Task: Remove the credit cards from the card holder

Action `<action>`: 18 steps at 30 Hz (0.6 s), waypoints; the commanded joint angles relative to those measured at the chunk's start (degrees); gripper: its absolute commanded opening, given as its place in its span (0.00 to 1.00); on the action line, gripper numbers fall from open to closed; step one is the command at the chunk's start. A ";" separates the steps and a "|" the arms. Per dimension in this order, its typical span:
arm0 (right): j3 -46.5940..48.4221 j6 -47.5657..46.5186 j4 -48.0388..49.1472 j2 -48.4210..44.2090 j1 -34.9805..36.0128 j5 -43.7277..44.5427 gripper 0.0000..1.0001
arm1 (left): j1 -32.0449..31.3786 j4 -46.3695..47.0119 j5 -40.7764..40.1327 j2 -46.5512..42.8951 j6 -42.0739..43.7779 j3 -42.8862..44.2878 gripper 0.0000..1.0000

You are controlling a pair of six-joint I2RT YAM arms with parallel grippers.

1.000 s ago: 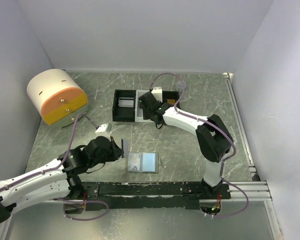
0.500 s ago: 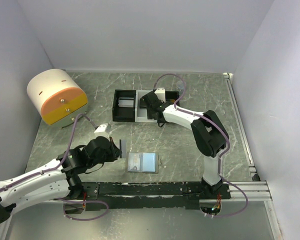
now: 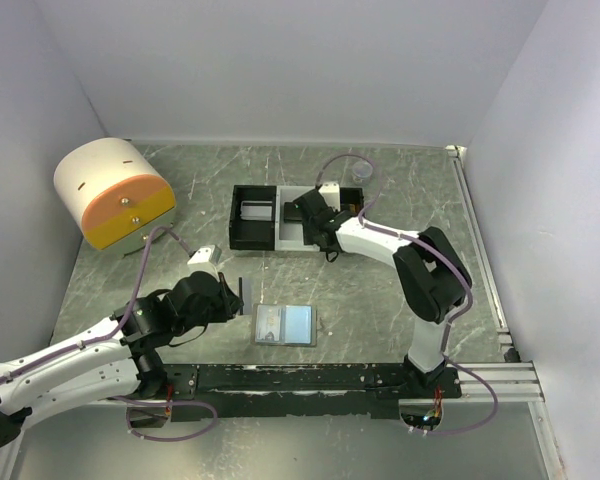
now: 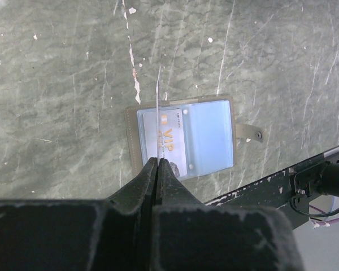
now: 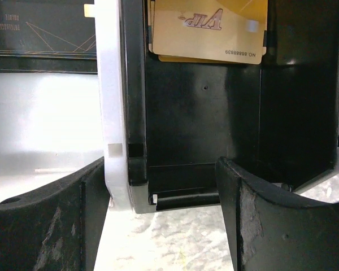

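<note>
The left gripper [image 4: 158,161] is clamped tight on a thin card [image 4: 159,107], held upright and seen edge-on from the wrist camera, just above the open card holder [image 4: 206,138]. The grey two-leaf card holder lies flat on the green marbled table [image 3: 380,300], near the front edge and between the two arm bases, its pale blue lining facing up. A pale card [image 4: 170,138] bearing the gold letters "VIP" sits in its left leaf, with smaller print above the letters too fine to read. A snap tab [image 4: 250,132] sticks out from the right leaf.

Farther back, the right gripper [image 5: 161,169] hangs over the black-and-white tray [image 5: 110,84] with its fingers spread wide and the tray's dividing wall between them. Below it, a gold card [image 5: 206,25] lies in a black compartment, marked "VIP" and a number beginning "NO.", both reading upside down from the wrist camera. Across the white dividing wall, a dark card [image 5: 42,25] with fine gold line patterns rests in the neighbouring compartment. A rounded white, orange and yellow box [image 3: 115,195] stands at the table's left rear.
</note>
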 commanded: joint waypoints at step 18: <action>-10.58 -4.58 3.49 -22.21 -3.27 -11.05 0.71 | 0.60 12.08 8.24 1.09 3.88 -2.24 0.07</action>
